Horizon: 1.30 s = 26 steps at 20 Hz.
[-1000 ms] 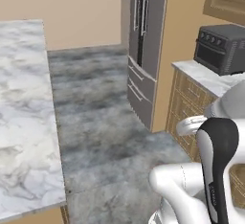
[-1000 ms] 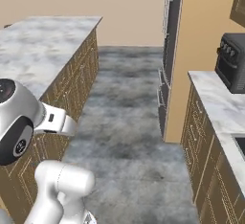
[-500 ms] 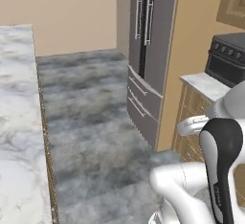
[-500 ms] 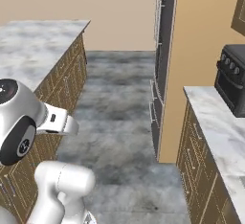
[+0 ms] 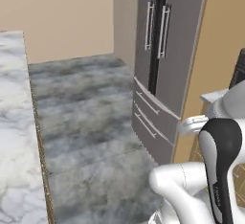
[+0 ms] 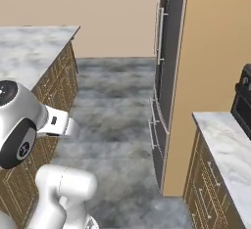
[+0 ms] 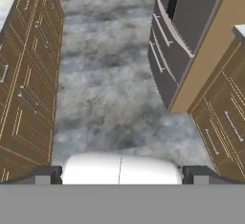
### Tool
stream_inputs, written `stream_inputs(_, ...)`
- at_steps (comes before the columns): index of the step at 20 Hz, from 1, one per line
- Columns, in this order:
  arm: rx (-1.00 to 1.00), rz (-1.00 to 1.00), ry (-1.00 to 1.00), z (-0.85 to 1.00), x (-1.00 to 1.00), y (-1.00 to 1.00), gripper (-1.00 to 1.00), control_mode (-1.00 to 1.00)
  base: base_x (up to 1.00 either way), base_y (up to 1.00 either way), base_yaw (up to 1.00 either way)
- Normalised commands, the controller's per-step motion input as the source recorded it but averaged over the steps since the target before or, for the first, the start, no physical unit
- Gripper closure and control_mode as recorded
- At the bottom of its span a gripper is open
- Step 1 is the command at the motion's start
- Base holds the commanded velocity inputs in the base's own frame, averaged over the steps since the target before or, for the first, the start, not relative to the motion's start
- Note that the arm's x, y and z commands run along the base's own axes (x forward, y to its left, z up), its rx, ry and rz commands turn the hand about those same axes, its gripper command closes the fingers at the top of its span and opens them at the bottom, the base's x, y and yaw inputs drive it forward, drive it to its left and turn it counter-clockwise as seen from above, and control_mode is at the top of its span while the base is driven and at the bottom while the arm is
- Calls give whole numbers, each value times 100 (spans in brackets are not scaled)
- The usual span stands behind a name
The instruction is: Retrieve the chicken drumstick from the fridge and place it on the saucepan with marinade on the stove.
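Fingertips of my two-finger gripper [image 7: 122, 174] are standing spread wide, grasping nothing, over grey stone floor [image 7: 105, 89]. I'm seeing the tall grey French-door fridge [image 5: 162, 55] at two o'clock, doors closed, bottom drawers [image 7: 170, 60] shut.

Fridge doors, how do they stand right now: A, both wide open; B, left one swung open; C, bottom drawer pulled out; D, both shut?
D: the fridge shows both upper doors flush, their bar handles side by side along the black centre strip, and the two drawers below sit pushed in.
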Motion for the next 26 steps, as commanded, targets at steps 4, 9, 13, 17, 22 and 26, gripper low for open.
stream_inputs(4,0,0,0,0,0,0,-100,100,100,-3,-18)
stream_inputs(9,0,0,0,0,0,0,-100,100,100,0,-29)
stream_inputs(13,0,0,0,0,0,0,-100,100,100,0,-33)
stream_inputs(17,0,0,0,0,0,0,-100,100,92,0,-35)
stream_inputs(22,0,0,0,0,0,0,-100,100,35,0,-38)
stream_inputs(26,0,0,0,0,0,0,-100,100,-4,0,-43)
